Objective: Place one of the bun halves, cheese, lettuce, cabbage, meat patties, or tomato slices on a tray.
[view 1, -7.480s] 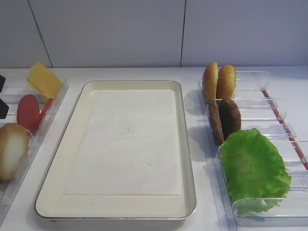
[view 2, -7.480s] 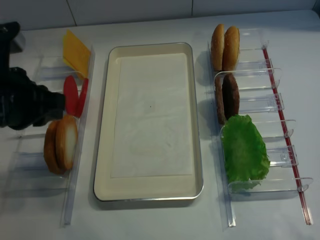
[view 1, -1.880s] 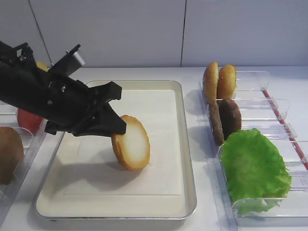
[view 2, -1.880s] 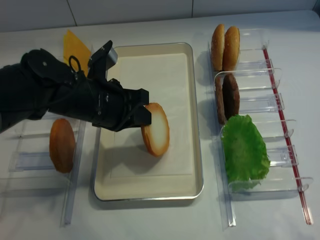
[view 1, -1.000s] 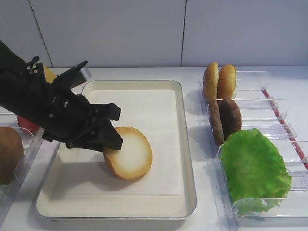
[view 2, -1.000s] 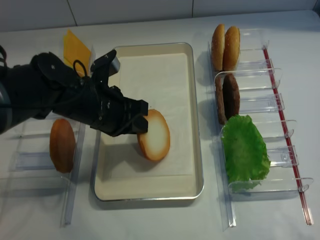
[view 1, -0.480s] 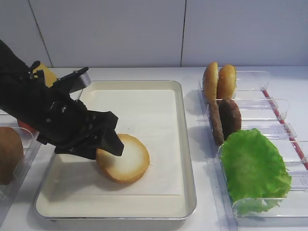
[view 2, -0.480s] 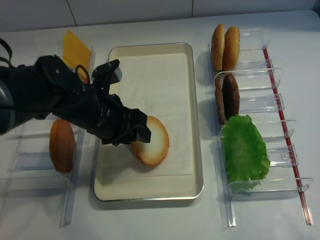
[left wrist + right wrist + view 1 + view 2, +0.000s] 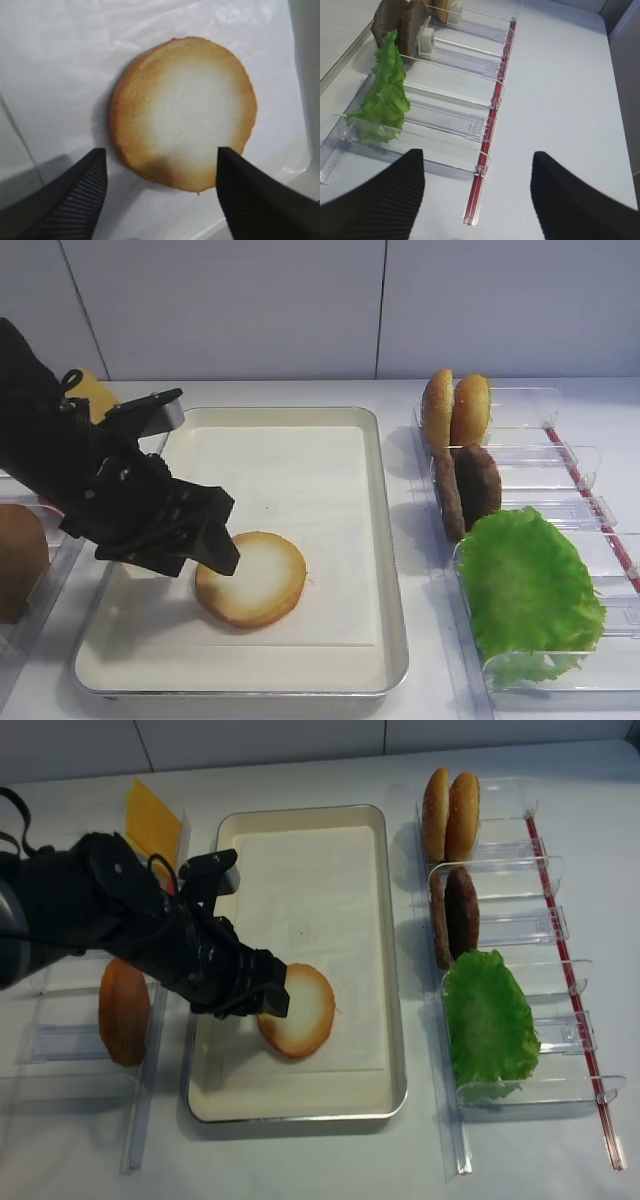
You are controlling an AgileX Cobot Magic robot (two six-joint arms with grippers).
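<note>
In the exterior high view you see the bun half [image 9: 251, 578] lying flat on the tray [image 9: 388, 540] toward 7 o'clock, the left gripper [image 9: 205, 545] wide over its 9 o'clock edge, in the right wrist view the right gripper [image 9: 477, 192] wide above the table [image 9: 560, 100], in the left wrist view the bun between spread fingers [image 9: 80, 195], not pinched.

clear bins [image 9: 560, 455]; white table [image 9: 330, 1160]

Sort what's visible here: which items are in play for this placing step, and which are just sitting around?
In play: bun half lying flat on the tray; left gripper, open above it.

Sitting around: lettuce, meat patties, upright buns, cheese.
</note>
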